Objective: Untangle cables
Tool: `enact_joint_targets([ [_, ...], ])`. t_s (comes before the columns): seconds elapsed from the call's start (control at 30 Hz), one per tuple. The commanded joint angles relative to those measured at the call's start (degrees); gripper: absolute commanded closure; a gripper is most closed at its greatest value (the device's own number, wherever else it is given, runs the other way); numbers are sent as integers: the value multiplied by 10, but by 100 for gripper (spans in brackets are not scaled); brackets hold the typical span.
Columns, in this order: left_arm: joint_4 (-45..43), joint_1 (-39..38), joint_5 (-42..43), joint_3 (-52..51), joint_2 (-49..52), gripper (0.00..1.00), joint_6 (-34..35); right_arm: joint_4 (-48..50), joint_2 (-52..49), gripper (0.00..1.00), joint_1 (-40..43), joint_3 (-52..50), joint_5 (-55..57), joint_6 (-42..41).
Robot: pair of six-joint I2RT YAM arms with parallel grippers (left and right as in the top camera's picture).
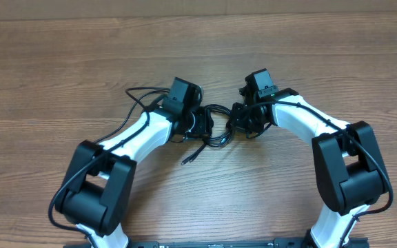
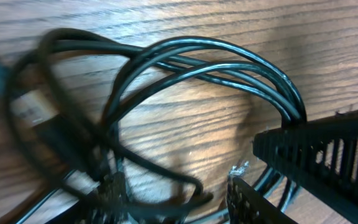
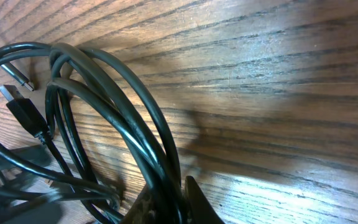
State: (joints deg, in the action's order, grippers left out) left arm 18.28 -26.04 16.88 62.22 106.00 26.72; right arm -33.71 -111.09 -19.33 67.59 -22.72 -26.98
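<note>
Black cables (image 3: 154, 143), perhaps silver-tipped, on brown wood-grain table (image 3: 278, 74)

Left arm (image 1: 142, 132), right arm (image 1: 296, 118): white shells, black joints, thin black wires (image 1: 320, 118); left pincer (image 2: 244, 160) black, slotted.

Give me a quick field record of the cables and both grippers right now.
cables: black bundle in tangled loops on the wooden table, between the two grippers
left gripper: loops pass through its jaws; grip unclear
right gripper: shut on several strands
loose ends: USB plug and silvery-tipped plug lie on the table by the loops
status: not yet untangled
</note>
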Motion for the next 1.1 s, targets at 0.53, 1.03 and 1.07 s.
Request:
enact_joint_targets([
  [0.53, -33, -40, -44, -2, 44, 61, 25, 4, -3, 92, -2, -2, -3, 0],
  [1.03, -57, -8, 104, 14, 17, 96, 18, 4, -3, 96, -2, -2, -3, 2],
  [1.07, -57, 0, 114, 14, 2, 96, 18, 4, -3, 96, -2, -2, -3, 2],
])
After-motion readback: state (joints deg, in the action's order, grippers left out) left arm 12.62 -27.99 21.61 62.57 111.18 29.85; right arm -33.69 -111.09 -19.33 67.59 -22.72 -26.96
